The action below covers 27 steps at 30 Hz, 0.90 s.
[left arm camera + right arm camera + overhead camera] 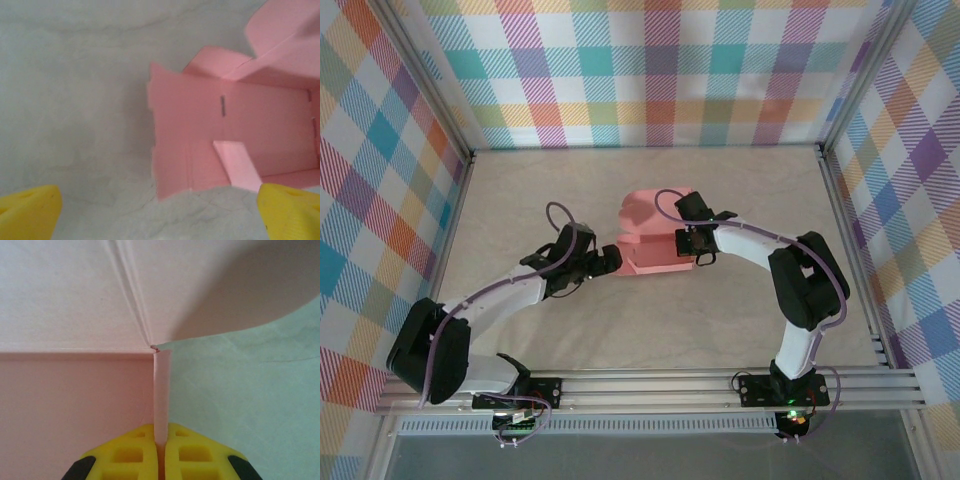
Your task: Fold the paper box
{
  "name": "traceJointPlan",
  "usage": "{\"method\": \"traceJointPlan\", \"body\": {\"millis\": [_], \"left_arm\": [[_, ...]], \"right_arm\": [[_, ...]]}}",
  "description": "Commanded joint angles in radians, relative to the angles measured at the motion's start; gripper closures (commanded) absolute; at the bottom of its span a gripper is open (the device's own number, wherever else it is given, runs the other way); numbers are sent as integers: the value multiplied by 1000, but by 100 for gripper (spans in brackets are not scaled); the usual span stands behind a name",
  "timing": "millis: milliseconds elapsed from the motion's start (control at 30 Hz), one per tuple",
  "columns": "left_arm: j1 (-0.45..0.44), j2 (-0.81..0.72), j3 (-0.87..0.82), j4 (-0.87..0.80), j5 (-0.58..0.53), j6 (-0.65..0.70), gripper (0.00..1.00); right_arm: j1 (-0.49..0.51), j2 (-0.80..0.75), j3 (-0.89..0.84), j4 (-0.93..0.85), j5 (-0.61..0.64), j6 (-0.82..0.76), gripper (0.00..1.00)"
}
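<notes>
The salmon-pink paper box (648, 232) lies partly folded in the middle of the table, its walls half raised and a rounded flap at the far side. My left gripper (601, 263) stands open just left of the box's left flap. In the left wrist view its yellow fingertips (29, 210) sit wide apart, with bare table between them and the box (225, 135) just ahead. My right gripper (696, 247) is shut on the box's right side. In the right wrist view the yellow jaws (161, 442) pinch a thin upright wall (161, 390) of the card.
The pale marbled table (620, 330) is ringed by plaid walls on aluminium posts (440, 100). A metal rail (650, 385) runs along the near edge, carrying both arm bases.
</notes>
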<state>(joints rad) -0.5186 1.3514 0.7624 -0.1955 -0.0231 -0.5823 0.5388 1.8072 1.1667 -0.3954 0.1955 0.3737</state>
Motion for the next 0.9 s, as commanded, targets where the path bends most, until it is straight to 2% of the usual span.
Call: {"method": "traceJointPlan", "body": {"millis": [0, 167, 233, 367, 500, 600, 733, 867], "left_arm": [[67, 36, 77, 98, 138, 116, 5], [76, 85, 122, 218, 330, 76, 24], [75, 118, 154, 217, 341, 91, 25], [88, 168, 221, 166, 279, 197, 26], [146, 169, 213, 232, 323, 252, 25], [185, 191, 234, 243, 449, 321, 22], [187, 219, 284, 204, 597, 453, 21], [187, 288, 366, 155, 796, 515, 30]], "right_arm": [[-39, -34, 15, -54, -137, -15, 94], [-92, -47, 20, -89, -277, -15, 93], [-106, -49, 16, -92, -313, -20, 93], [-130, -63, 13, -110, -358, -40, 93], [-153, -96, 0, -125, -401, -66, 93], [-176, -118, -12, -129, -459, -88, 94], [-189, -135, -15, -134, -489, -115, 94], [-189, -123, 0, -153, -509, -138, 94]]}}
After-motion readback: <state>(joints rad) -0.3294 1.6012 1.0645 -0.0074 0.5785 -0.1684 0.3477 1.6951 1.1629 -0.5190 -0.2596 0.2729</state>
